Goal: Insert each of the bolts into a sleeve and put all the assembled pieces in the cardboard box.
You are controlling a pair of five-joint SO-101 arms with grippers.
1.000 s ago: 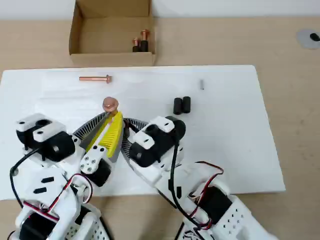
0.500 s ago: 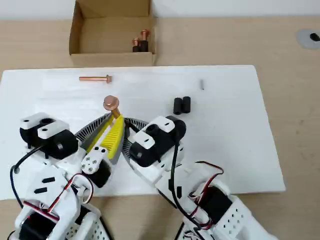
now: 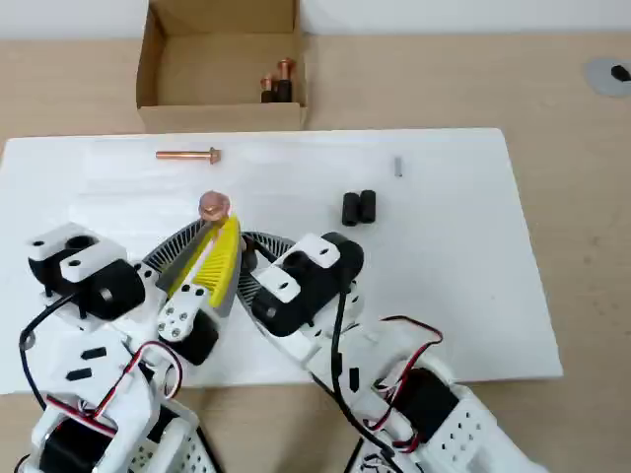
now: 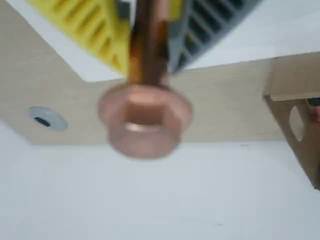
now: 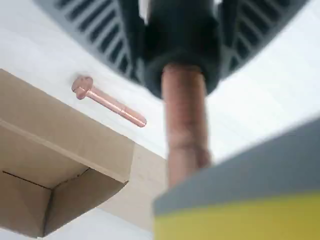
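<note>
— Where is the bolt (image 3: pixel 215 208) held?
— Centre-left of the high view, pinched in the left hand (image 3: pixel 219 229), head up-frame.
— And the sleeve (image 5: pixel 182 35)?
— Clamped in the right hand (image 5: pixel 182 55), just beside. The shank is aligned with its bore, the tip met at the mouth.

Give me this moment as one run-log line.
left gripper: holds bolt | right gripper: holds sleeve over bolt shank | mat: spare bolt, two sleeves | cardboard box: assembled pieces

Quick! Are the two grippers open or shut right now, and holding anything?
Left gripper: closed on the copper bolt.
Right gripper: closed on the black sleeve, with the bolt's end in it.
</note>
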